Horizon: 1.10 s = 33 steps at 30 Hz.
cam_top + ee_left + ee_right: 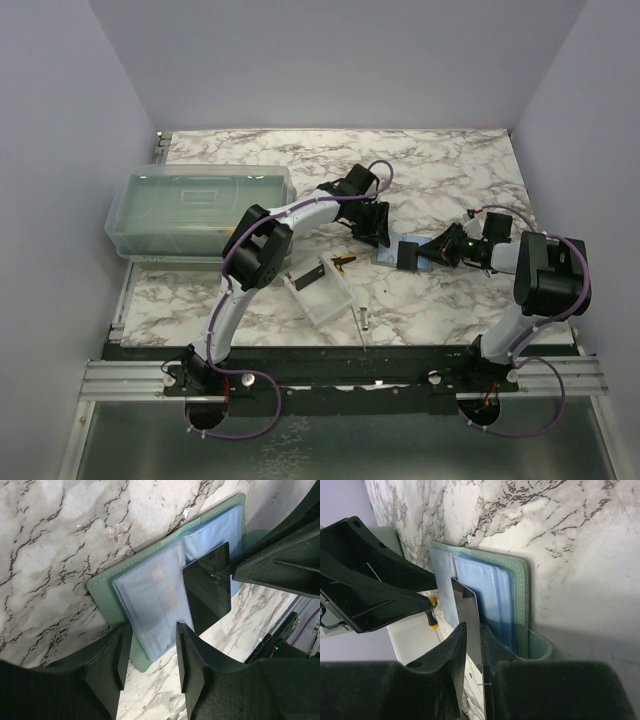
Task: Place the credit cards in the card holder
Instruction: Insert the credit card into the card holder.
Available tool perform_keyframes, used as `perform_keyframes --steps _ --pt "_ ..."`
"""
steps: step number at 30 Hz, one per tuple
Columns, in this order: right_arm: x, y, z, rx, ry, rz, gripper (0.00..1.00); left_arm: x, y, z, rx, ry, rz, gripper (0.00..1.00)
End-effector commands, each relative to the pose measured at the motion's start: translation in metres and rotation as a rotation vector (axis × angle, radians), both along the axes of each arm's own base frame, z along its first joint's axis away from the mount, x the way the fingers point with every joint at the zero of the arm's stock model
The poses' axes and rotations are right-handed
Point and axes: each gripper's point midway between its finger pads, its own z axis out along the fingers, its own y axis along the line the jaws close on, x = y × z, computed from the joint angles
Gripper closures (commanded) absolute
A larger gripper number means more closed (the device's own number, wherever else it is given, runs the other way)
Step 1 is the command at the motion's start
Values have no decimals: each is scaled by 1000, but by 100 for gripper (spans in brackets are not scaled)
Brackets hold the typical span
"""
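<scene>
The sage-green card holder (pixel 102 587) lies open on the marble, its pale blue sleeves up; it also shows in the right wrist view (pixel 521 587) and from above (pixel 385 256). My right gripper (pixel 472 627) is shut on a black credit card (pixel 466 611), holding it nearly flat with its far end over the sleeves (pixel 207 592). My left gripper (pixel 150 652) is open, its jaws either side of the holder's near sleeve edge; from above it sits just left of the holder (pixel 378 228). Faint tan marks show through one sleeve; no gold card is plainly visible.
A large translucent lidded box (pixel 200 210) stands at the left. A small clear tray (pixel 322 290) sits near the front centre, with an orange-handled black tool (pixel 343 261) beside it. A small metal piece (pixel 365 318) lies near the front edge.
</scene>
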Motion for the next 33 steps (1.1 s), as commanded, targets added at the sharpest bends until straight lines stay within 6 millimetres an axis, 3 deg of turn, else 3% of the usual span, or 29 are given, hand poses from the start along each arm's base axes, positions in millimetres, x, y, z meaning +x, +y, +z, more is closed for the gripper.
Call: perform_keyframes --steps 1,8,11,14,19,28,33 --pt "0 6 -1 35 -3 17 80 -5 13 -42 117 31 7 52" --pt "-2 2 -11 -16 19 0 80 -5 18 -40 135 13 15 51" --pt "-3 -1 -11 -51 29 -5 78 -3 22 -23 144 -23 19 47" --pt "-4 -5 -10 -91 32 -11 77 2 24 8 129 -86 37 40" --pt "-3 -9 0 -126 27 -6 75 -5 8 32 86 -112 25 39" --pt "-16 -2 1 -92 19 17 71 -42 -40 23 17 -35 -77 68" --pt "-22 1 -5 -75 30 25 69 -45 -48 16 5 -30 -85 75"
